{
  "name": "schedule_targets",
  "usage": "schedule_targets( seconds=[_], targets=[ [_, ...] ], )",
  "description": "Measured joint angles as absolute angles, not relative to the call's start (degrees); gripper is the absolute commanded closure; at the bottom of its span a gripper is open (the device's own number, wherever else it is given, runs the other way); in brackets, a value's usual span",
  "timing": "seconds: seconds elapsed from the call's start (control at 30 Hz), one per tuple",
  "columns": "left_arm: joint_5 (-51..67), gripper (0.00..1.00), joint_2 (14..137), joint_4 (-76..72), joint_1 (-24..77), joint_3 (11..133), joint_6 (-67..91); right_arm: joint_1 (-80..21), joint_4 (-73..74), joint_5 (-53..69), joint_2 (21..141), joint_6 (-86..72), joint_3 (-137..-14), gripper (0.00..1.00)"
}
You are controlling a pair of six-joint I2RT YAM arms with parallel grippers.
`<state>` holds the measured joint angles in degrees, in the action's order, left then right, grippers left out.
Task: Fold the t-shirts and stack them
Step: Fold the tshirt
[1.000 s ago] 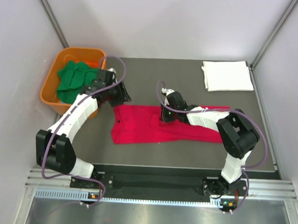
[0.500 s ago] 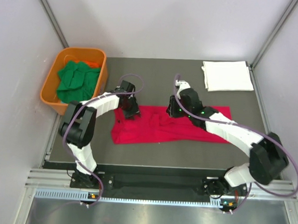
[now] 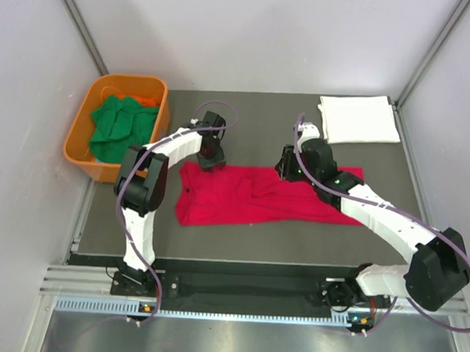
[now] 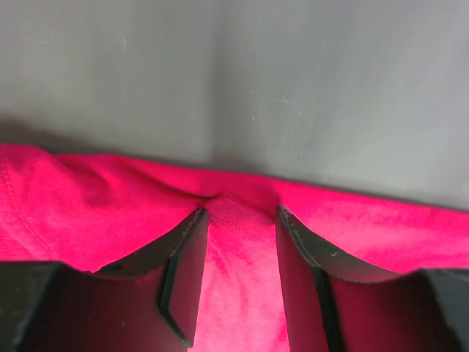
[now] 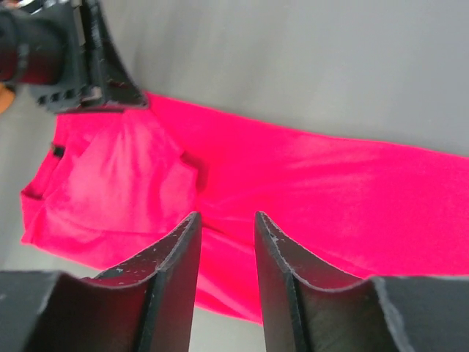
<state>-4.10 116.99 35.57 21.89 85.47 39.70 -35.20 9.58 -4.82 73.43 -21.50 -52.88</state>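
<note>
- The tub (image 3: 130, 79), left of the red shirt (image 3: 241, 200): smooth orange plastic, holding crumpled green shirts (image 3: 119, 126) that we have yet to fold.
- The left gripper (image 4: 240, 213), at the red shirt's far edge: fingers moderately apart, straddling a puckered hem but clamping nothing. We judge it is set to pinch.
- The red shirt itself: soft, matte, lying as a long rumpled band.
- The right gripper (image 5: 227, 216), above the red shirt's right half: fingers narrowly apart, empty.
- The white shirt (image 3: 358, 119), beyond the red shirt's right end: a flat folded square, probably our stack's base.
</note>
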Motion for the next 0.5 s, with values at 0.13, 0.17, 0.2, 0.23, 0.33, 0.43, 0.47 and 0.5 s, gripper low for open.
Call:
schedule_targets(
  seconds=[0.13, 0.17, 0.2, 0.23, 0.33, 0.43, 0.47, 0.5],
  targets=[
    [-5.1, 0.52, 118.2, 37.1, 22.1, 87.3, 39.2, -32.6, 9.0, -4.2, 75.7, -22.2, -52.9, 0.62],
    [-5.3, 0.53, 118.5, 37.5, 22.1, 87.7, 39.0, -32.0, 9.1, -4.0, 76.6, -22.6, -52.9, 0.63],
    [-5.4, 0.53, 118.8, 37.9, 22.2, 88.2, 38.9, -31.5, 9.3, -3.8, 77.4, -23.1, -52.9, 0.63],
    [-5.5, 0.56, 119.1, 38.3, 22.2, 88.7, 38.7, -31.1, 9.6, -3.7, 77.9, -23.5, -52.9, 0.63],
    [-5.5, 0.57, 119.9, 39.4, 22.2, 89.9, 37.5, -29.6, 9.9, -3.2, 78.4, -24.4, -52.4, 0.63],
    [-5.6, 0.55, 121.0, 41.1, 22.2, 91.5, 37.1, -28.3, 10.0, -2.9, 78.3, -25.1, -51.6, 0.63],
    [-5.6, 0.54, 121.3, 41.6, 22.2, 92.1, 37.1, -28.1, 10.0, -2.8, 78.3, -25.2, -51.3, 0.63],
    [-5.5, 0.54, 121.4, 41.8, 22.2, 92.3, 37.1, -27.9, 10.2, -2.7, 78.2, -25.3, -51.1, 0.62]
  ],
)
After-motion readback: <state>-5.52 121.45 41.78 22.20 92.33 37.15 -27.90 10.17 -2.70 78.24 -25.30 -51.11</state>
